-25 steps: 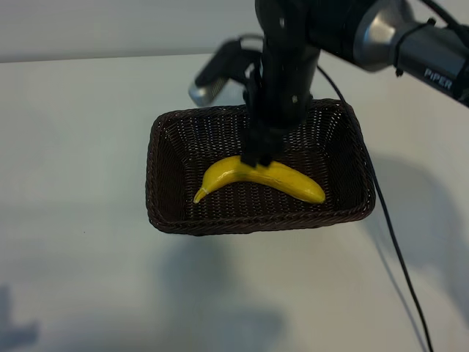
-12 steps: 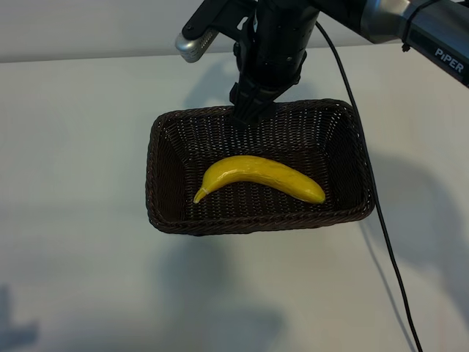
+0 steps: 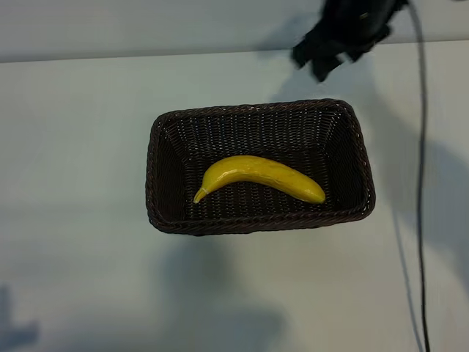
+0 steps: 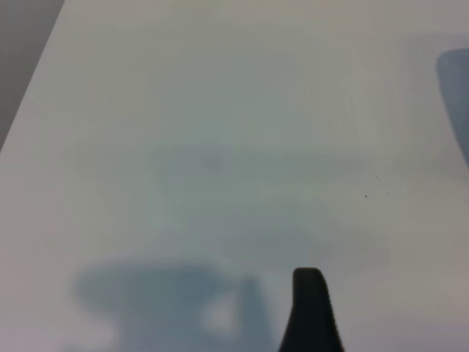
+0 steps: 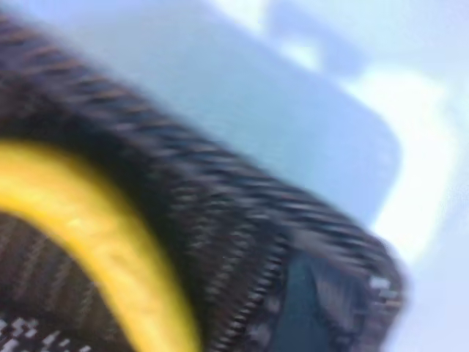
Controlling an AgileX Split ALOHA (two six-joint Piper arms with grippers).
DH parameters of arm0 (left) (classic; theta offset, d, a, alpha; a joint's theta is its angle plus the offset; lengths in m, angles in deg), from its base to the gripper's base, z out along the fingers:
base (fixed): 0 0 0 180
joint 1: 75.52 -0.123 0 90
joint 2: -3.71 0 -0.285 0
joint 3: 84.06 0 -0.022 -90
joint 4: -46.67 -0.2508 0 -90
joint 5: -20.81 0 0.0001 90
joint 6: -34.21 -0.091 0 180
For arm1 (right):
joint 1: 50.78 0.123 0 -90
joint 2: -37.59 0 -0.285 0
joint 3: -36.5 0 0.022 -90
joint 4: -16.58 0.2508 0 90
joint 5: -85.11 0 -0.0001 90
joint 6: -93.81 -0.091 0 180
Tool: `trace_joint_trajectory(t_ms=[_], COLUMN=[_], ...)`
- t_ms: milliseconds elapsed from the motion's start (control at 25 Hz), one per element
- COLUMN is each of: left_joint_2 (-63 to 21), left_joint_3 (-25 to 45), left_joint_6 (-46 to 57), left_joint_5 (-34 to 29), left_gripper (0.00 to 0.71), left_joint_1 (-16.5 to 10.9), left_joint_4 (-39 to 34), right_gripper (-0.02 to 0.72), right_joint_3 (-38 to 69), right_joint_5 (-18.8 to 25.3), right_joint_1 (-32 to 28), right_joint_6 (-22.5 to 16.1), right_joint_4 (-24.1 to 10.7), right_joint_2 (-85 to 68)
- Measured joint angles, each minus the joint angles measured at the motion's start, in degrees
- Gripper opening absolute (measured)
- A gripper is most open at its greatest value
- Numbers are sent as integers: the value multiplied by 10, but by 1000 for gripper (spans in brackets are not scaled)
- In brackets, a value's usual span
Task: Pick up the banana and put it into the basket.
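The yellow banana (image 3: 258, 177) lies curved on the floor of the dark brown wicker basket (image 3: 157, 147), free of any gripper. My right gripper (image 3: 321, 64) hangs beyond the basket's far right corner, raised above the table, open and holding nothing. In the right wrist view the banana (image 5: 95, 242) and the basket's braided rim (image 5: 227, 198) fill the near field, and one dark finger of that gripper shows at the bottom edge. Of my left gripper only one dark finger (image 4: 309, 312) shows, over bare table, so it stands open and empty.
The white table (image 3: 73, 279) surrounds the basket on all sides. A black cable (image 3: 421, 183) runs down the right side of the table, past the basket's right end. Arm shadows lie on the tabletop.
The right gripper has let go of the banana, risen out of the basket and swung away to the far right. The banana and the basket have stayed in place.
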State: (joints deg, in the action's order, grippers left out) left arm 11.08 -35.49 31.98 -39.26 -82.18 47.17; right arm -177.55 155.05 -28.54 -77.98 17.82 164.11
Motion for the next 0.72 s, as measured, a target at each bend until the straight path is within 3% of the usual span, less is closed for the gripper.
trace_joint_trajectory(t_ms=[480, 720], left_joint_2=[0, 0], left_joint_3=[0, 0], left_joint_6=[0, 0], left_joint_5=[0, 0], left_gripper=[542, 542], left_joint_1=[0, 0], left_joint_4=[0, 0], right_gripper=[567, 567], right_joint_3=[0, 0], right_joint_5=[0, 0], right_joint_1=[-213, -266], right_joint_6=[-14, -30], right_joint_4=[-2, -5], right_joint_2=[0, 0])
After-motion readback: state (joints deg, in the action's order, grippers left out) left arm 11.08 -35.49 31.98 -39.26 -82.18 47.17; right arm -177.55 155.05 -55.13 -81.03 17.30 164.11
